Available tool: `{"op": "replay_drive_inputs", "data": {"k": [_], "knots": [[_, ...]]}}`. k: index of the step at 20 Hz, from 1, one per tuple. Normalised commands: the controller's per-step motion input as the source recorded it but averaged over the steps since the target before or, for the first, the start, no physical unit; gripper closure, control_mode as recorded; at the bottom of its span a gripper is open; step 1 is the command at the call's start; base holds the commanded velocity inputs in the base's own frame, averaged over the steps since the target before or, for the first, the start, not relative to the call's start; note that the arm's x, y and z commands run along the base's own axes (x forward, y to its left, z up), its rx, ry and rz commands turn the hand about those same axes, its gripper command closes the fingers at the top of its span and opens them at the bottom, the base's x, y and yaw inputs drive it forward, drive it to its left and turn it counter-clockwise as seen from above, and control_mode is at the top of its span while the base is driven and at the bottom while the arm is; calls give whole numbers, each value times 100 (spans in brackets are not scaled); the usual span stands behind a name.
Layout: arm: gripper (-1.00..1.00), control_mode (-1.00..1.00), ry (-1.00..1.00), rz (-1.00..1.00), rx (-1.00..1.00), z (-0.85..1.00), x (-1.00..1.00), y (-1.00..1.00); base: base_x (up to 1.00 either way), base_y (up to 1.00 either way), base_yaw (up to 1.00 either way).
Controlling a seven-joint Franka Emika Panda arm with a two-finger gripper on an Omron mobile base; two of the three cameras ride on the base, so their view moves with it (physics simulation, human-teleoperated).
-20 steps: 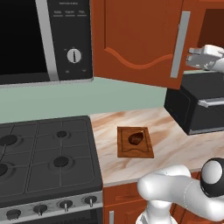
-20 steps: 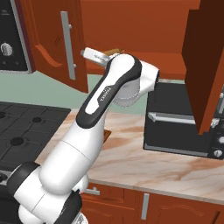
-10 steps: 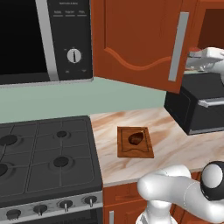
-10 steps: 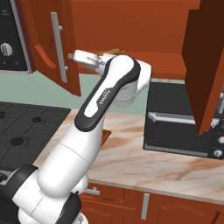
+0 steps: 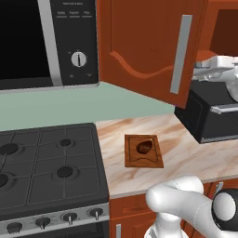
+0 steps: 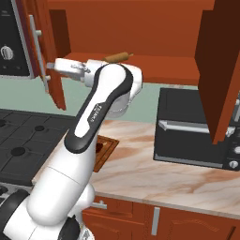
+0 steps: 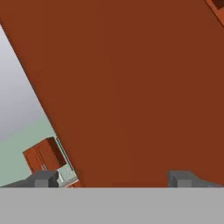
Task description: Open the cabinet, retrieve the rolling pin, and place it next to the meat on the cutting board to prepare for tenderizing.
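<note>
Now that the left door of the cabinet [image 6: 44, 56] has swung wider than a second ago, we see the rolling pin [image 6: 117, 57] lying on the shelf inside, behind our arm. Our fingers [image 7: 43, 178] are spread wide and hold nothing, hovering just beside the inner face of that door. Below on the bench [image 5: 186, 158], the cutting board [image 5: 143, 160] carries the meat [image 5: 144, 147], well apart from the pin. With the door out of the way, we judge the opening step nearly done and the reach for the pin to come next.
</note>
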Motion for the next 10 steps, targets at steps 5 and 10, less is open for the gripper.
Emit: {"op": "replay_drive_inputs", "data": {"k": [5,10], "knots": [[-100,-100,0,12,0,-6,-54,59,0,0,0],[-100,-100,0,10,0,-7,-51,63,0,0,0]]}}
